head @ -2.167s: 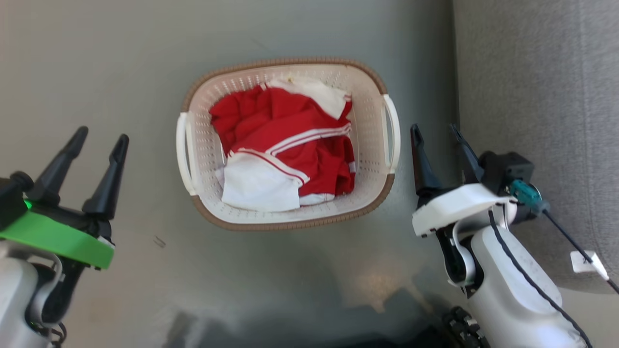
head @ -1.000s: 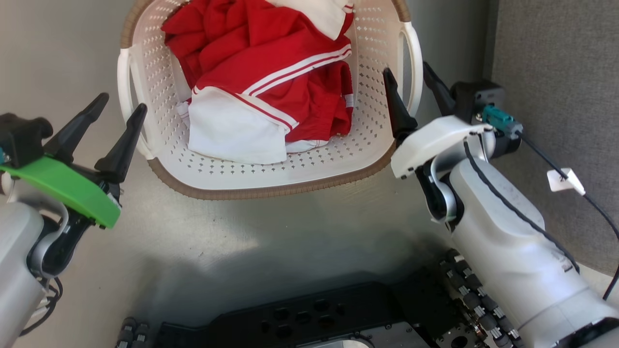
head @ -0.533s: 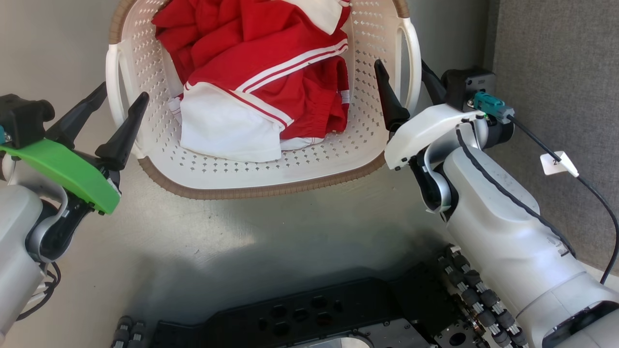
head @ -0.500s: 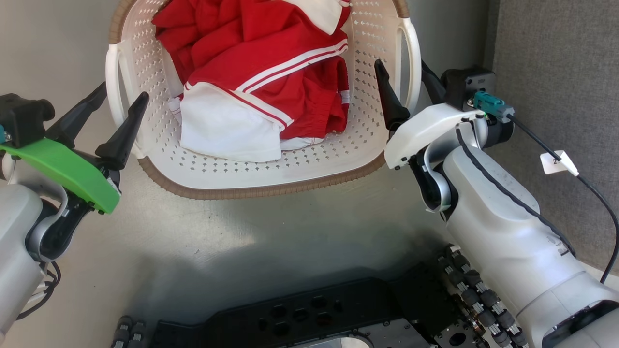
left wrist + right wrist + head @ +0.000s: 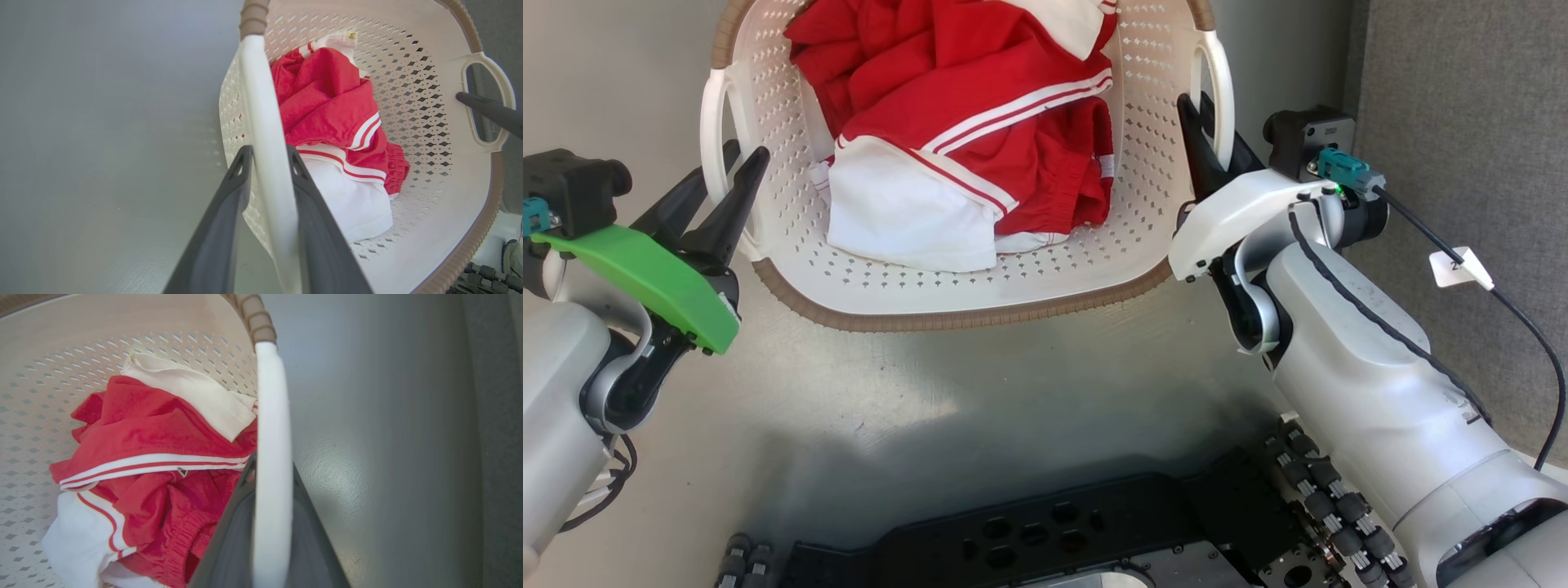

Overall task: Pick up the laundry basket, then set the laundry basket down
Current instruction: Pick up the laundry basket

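— What lies nearest?

— The robot's black base [image 5: 1029, 539], at the near edge, standing on a glossy grey floor [image 5: 915, 384].

— And beyond it?

— The two arms, one at each side. The left gripper [image 5: 747, 150], beyond its green cover [image 5: 645, 273], reaches to the left side of the laundry basket [image 5: 980, 304]. The right gripper [image 5: 1194, 101] reaches to its right side.

— Are they holding anything?

— Yes. In the left wrist view the two dark fingers [image 5: 220, 228] are clenched on the left handle [image 5: 711, 122], one on each face of the white bar, both touching it. The right wrist view shows the same on the right handle [image 5: 1225, 82], with a finger pressed against each side (the bar runs straight up the middle of that view).

— Where is the basket itself?

— Straight ahead of the base, between the grippers, with its brown near rim towards the robot. Its far end is cut off by the top of the head view. Whether its bottom touches the floor I cannot tell.

— What is inside?

— A crumpled red garment [image 5: 980, 90] with white stripes, and a white piece [image 5: 907, 220] lying nearer the robot.

— Anything else?

— On the right, past the right arm, there is a grey fabric surface [image 5: 1462, 106]. A black cable [image 5: 1527, 327] with a small white tag [image 5: 1458, 268] runs from the right wrist in front of it.
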You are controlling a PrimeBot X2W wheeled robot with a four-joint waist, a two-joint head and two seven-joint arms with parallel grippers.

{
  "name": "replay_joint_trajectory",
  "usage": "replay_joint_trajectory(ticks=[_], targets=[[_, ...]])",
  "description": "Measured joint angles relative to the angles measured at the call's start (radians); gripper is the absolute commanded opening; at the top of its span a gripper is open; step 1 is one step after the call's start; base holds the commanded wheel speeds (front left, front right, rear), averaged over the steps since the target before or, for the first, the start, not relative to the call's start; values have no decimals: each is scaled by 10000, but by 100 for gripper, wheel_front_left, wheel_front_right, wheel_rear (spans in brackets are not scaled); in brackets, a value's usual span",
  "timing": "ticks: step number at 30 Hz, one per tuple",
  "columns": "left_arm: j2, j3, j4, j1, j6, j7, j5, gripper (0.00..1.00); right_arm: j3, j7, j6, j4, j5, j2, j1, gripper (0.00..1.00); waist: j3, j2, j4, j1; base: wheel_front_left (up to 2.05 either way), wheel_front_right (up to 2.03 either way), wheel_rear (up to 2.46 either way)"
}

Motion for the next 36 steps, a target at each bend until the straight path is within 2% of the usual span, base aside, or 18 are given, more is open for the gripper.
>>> replay_joint_trajectory(ticks=[21,36], targets=[[-351,-1266,1202,-59,100,-36,-890,0,1231,0,-4,773,629,52,-77,0,-1265,0,196,0,0,0,0],[-748,-2071,1883,610,102,303,-1808,0,2337,2,-8,1354,1812,12,411,0,-3154,0,275,0,0,0,0]])
